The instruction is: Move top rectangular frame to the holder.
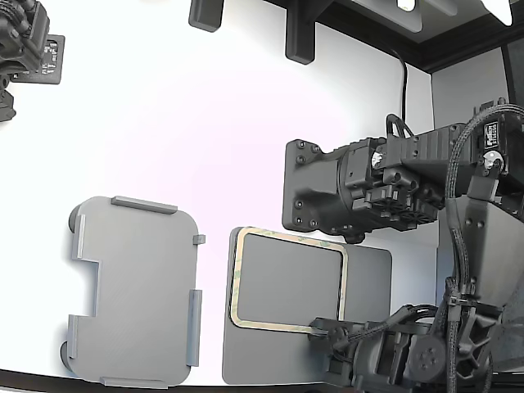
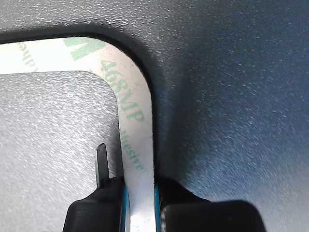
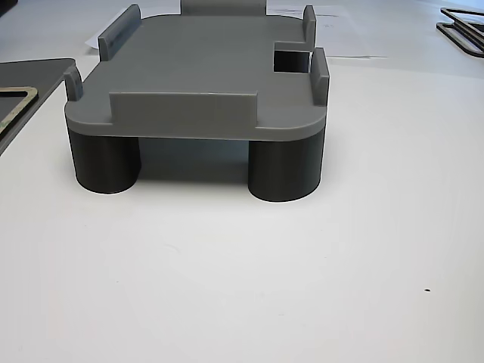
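One frame to move, and it is not moved yet: the top rectangular frame (image 1: 287, 281) is still lying flat on the dark grey mat (image 1: 368, 278), towards the exterior view's right, while the holder (image 1: 135, 291) is sitting bare just beside the mat on that view's left, on the white desk (image 1: 205, 123). The other view is showing the holder's top with nothing on it, raised tabs and round feet clear, and only a corner of the frame at the picture edge on the mat. In the wrist view the tool (image 2: 140, 205) is sitting over one side strip of the frame near a rounded corner, with one black finger on each side of the pale strip and blue pads touching or nearly touching its edges; it is looking clamped on the strip, or very close to it, though the actual contact is too tight in the picture to be sure. The strip is showing green printed lettering, part reading 468MP. The exterior view is placing the tool at the frame's lower right corner, low against the mat, under the bulky arm body (image 1: 360, 192). No lifting is showing: the frame is looking flat against the mat all round. Judging progress, the grasp is at best just being made; lifting, carrying across to the holder and seating the frame between the tabs are all left.
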You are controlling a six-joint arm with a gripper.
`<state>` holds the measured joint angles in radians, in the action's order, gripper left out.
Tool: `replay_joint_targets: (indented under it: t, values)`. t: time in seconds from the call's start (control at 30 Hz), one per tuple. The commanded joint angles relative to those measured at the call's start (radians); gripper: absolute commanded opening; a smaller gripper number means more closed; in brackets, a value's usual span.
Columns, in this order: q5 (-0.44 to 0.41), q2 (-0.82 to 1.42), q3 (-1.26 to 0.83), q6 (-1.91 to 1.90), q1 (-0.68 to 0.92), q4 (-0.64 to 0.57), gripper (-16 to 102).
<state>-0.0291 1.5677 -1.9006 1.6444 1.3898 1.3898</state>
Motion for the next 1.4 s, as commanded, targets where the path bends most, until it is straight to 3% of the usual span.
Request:
replay_joint_targets:
  t: [0.0, 0.23, 0.4, 0.57, 0.8, 1.13, 1.37]
  values:
    - [-0.021, 0.035, 0.031, -0.026, -0.011, 0.009, -11]
    - [-0.072, 0.215, 0.037, -0.173, -0.064, 0.029, -11]
    - [-0.117, 0.225, 0.169, -0.262, -0.103, 0.115, -11]
    - [-0.164, 0.239, 0.270, -0.371, -0.147, 0.127, -11]
    - [-0.210, 0.202, 0.410, -0.664, -0.221, 0.069, -11]
    - [-0.477, 0.252, 0.403, -1.230, -0.278, -0.172, -11]
    - [-0.557, 0.210, 0.466, -1.463, -0.383, -0.204, -12]
